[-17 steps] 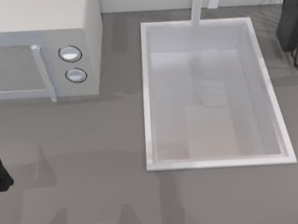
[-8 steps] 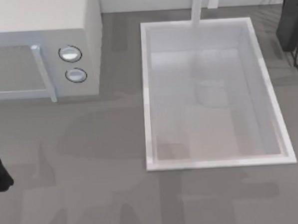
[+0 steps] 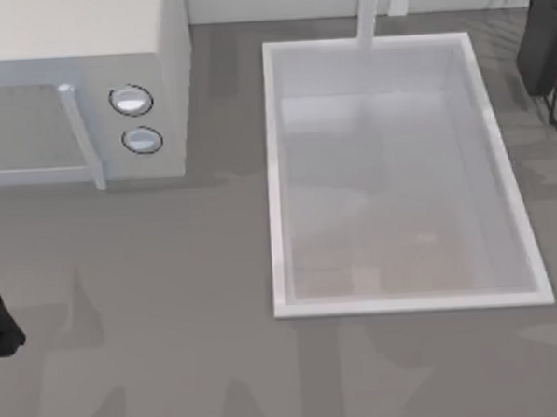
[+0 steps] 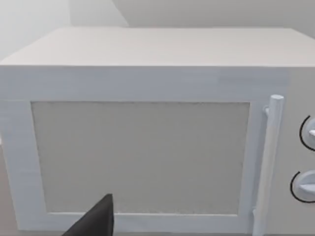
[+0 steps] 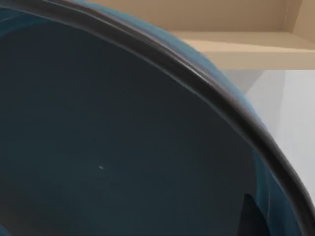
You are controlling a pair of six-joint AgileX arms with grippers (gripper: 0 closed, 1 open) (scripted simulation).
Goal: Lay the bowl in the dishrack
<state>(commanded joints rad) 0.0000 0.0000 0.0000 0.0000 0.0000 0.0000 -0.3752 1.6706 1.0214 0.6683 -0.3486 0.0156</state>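
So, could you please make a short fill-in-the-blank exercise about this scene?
1. The microwave has ___ round knobs beside its door handle.
2. In the top view, the white sink lies to the ___ of the microwave.
3. The inside of the bowl close to the right wrist camera is dark ___.

Missing words: two; right; blue

A grey countertop [image 3: 171, 298] carries a white microwave [image 3: 76, 79] left of a white sink [image 3: 275, 171].

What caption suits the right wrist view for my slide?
Close-up of the blue-teal bowl and its dark rim.
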